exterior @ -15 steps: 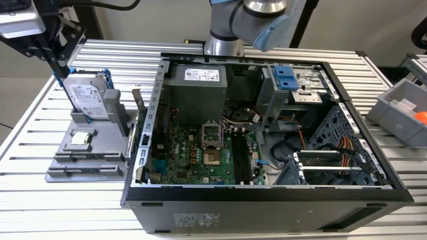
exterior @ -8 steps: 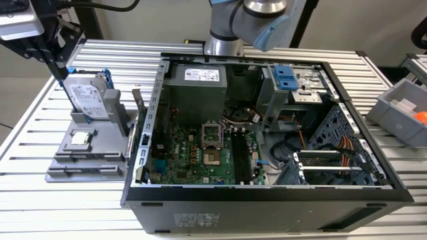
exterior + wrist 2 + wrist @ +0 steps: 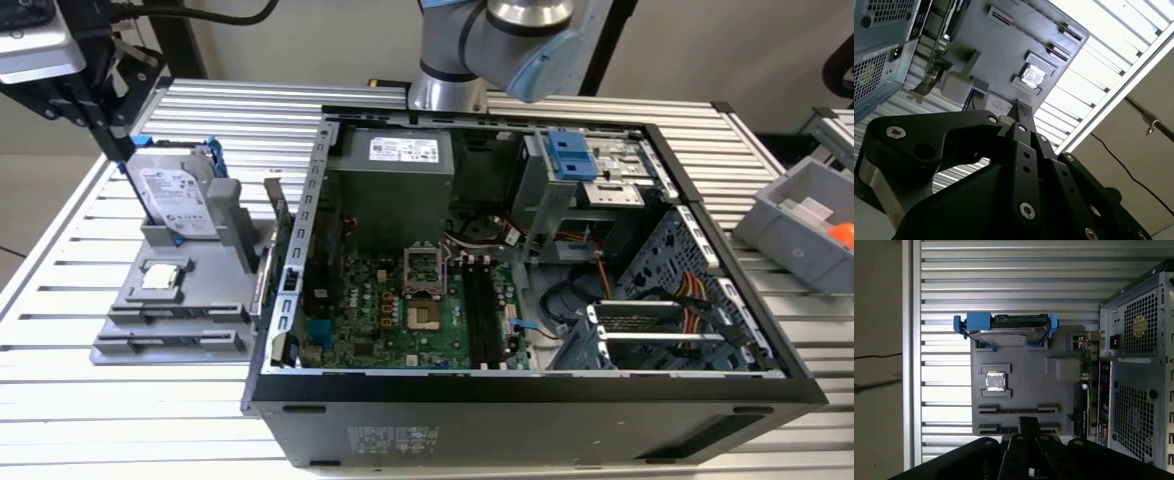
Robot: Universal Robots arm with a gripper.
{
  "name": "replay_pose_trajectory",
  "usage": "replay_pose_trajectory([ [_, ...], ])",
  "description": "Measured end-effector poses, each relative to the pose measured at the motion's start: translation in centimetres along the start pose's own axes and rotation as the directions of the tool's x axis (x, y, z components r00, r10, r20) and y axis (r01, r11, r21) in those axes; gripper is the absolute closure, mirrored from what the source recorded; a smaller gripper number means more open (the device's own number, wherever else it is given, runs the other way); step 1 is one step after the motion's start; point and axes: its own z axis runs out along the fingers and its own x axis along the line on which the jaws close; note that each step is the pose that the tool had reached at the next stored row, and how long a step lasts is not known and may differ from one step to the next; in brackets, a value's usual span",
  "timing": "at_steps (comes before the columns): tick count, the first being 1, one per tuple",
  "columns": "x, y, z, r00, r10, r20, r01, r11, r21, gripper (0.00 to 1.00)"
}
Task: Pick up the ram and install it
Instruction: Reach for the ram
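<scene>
Eyes on the gripper (image 3: pixel 114 125): hangs at ten o'clock in the exterior view, just above the drive (image 3: pixel 174 195). Clear of the drive, not touching it.

Fingers (image 3: pixel 1027 427) clenched, pressed together into one black bar in both wrist views. Tip (image 3: pixel 1018 107) bare, nothing pinched there, nothing touched that can be made out.

Below the gripper, the gray holder (image 3: pixel 200 300), lying on the slatted table (image 3: pixel 80 400) at nine o'clock from the open case (image 3: pixel 534 385). On the holder, by the exterior view's clock:
- twelve o'clock: drive standing on edge in its blue frame
- centre: square silver chip (image 3: pixel 163 275) flat in its seat
- six o'clock: two long narrow slots (image 3: pixel 167 330), one beyond the other

Same layout seen looking down in the first wrist view: drive (image 3: pixel 1006 332), chip (image 3: pixel 995 381), then the two slots (image 3: pixel 1019 409), the farther one partly behind the fingers. Anything seated in them, cannot tell.

Wedged upright between holder and case: a green card (image 3: pixel 1086 365).

Inside the case, motherboard (image 3: pixel 387 310) flat on the floor, long black slots (image 3: pixel 487 315) at three o'clock from its socket. Filled or not, cannot tell.

As for the ram: whereabouts cannot be told, neither in the holder nor on the board.
</scene>
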Motion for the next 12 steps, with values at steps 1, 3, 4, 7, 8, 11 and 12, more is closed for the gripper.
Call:
replay_pose_trajectory([
  [1, 0.01, -0.02, 0.00, 1.0000, -0.001, -0.0002, 0.001, 1.0000, 0.0001, 1.00],
  [3, 0.04, -0.05, 0.02, 1.0000, -0.002, -0.0002, 0.002, 1.0000, 0.0000, 1.00],
  [4, 0.05, -0.06, 0.03, 1.0000, -0.002, -0.0004, 0.002, 1.0000, 0.0000, 1.00],
  [7, 0.08, -0.10, 0.05, 1.0000, -0.004, -0.0006, 0.004, 1.0000, 0.0000, 1.00],
  [8, 0.09, -0.11, 0.06, 1.0000, -0.004, -0.0007, 0.004, 1.0000, 0.0001, 1.00],
  [11, 0.15, -0.16, 0.08, 1.0000, -0.007, -0.0009, 0.007, 1.0000, 0.0001, 1.00],
  [12, 0.19, -0.18, 0.08, 1.0000, -0.009, -0.0010, 0.009, 1.0000, 0.0002, 1.00],
])
